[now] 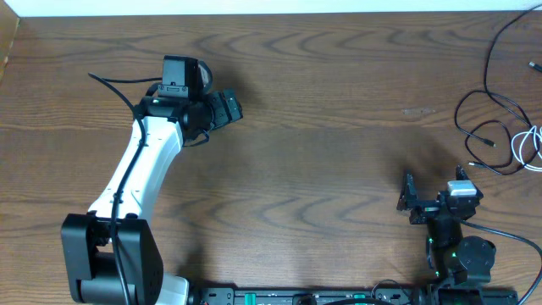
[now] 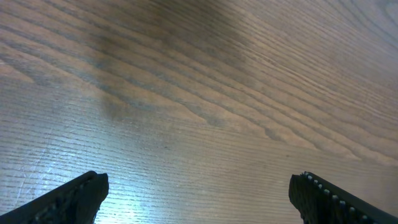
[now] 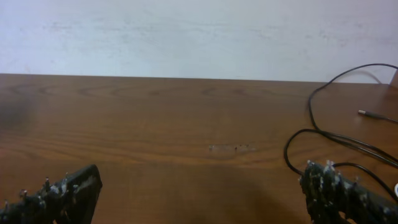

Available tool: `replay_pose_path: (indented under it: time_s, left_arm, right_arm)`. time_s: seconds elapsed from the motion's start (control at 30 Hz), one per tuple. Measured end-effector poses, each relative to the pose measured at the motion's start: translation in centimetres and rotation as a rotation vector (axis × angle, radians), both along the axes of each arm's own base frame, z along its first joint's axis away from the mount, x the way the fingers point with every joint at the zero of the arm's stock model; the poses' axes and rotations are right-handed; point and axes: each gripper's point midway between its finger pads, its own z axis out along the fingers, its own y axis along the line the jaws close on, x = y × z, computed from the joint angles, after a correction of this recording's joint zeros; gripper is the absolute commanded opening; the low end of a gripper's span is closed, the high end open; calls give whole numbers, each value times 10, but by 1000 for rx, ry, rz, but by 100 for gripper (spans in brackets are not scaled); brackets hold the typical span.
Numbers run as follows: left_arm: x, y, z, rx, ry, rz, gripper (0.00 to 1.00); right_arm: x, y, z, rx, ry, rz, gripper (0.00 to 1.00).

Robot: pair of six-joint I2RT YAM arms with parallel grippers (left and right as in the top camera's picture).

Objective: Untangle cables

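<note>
The cables lie at the table's far right edge. The black cable [image 1: 458, 119] runs in loose loops, and the white cable [image 1: 525, 146] is coiled beside it. In the right wrist view the black cable [image 3: 310, 106] curves over the wood just beyond my right fingers, with a small plug end [image 3: 370, 114] lying past it. My left gripper [image 1: 234, 108] [image 2: 199, 186] hovers open over bare wood at the left, far from the cables. My right gripper [image 1: 406, 196] [image 3: 200, 180] stands open near the front right, short of the cables and with nothing between its fingers.
The dark wooden table [image 1: 322, 127] ends at a white wall [image 3: 186, 37] along the back. My left arm [image 1: 140, 169] stretches diagonally across the left side. The right arm's base [image 1: 461, 254] sits at the front right corner.
</note>
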Motion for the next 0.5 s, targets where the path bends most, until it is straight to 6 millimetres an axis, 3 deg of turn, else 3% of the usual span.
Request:
replay_pose_path:
  time_s: [0.5]
  left_arm:
    - [0,0,0,0,0,0,98]
  right_arm:
    - [0,0,-1,0,6,-2,99]
